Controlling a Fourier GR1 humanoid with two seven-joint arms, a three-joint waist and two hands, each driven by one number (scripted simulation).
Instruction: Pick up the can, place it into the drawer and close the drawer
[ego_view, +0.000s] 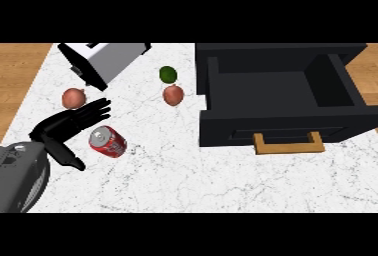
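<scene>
left hand (65, 127) | fingers spread, straight, holding nothing | just beside red can (108, 141) | drawer (280, 120) open

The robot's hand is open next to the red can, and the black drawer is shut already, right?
Not quite. The drawer is open, not shut: the head view looks straight down into its empty inside, with the wooden handle at the front. The rest is right: the left hand is open beside the red can.

A glossy grey, rounded forearm (21, 175) ends in a black left hand (63, 127) with slim, segmented fingers.
</scene>
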